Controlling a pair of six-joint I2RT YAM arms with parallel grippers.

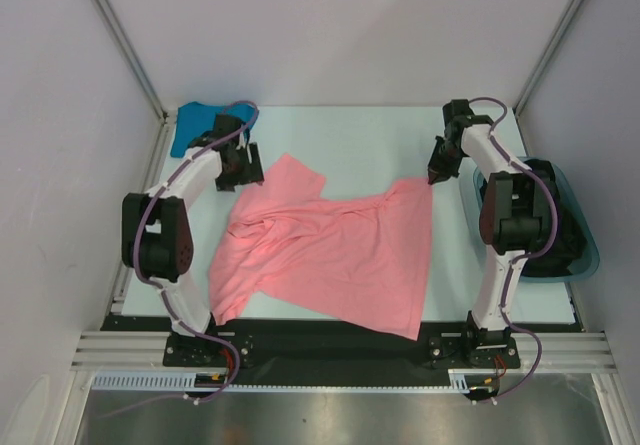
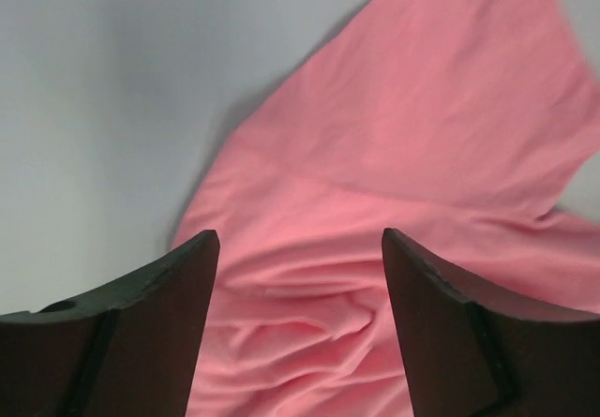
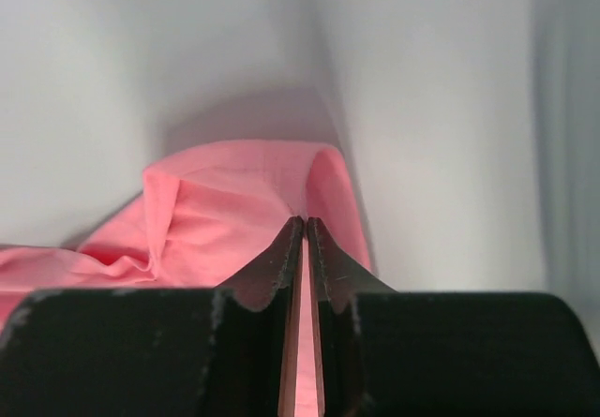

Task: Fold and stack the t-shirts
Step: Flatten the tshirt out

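Observation:
The salmon pink t-shirt [image 1: 330, 250] lies spread and wrinkled across the middle of the table. My right gripper [image 1: 434, 177] is shut on the shirt's far right corner; in the right wrist view the fabric [image 3: 234, 211] is pinched between the closed fingers [image 3: 323, 262]. My left gripper [image 1: 243, 175] is open just above the shirt's far left part; the left wrist view shows creased pink cloth [image 2: 309, 286] between its spread fingers [image 2: 169, 295]. The bright teal-blue t-shirt [image 1: 192, 125] lies folded at the far left corner, partly hidden by the left arm.
A translucent teal plastic tub [image 1: 570, 225] sits at the right edge behind the right arm. White walls enclose the table [image 1: 360, 135] on three sides. A black strip runs along the near edge by the arm bases.

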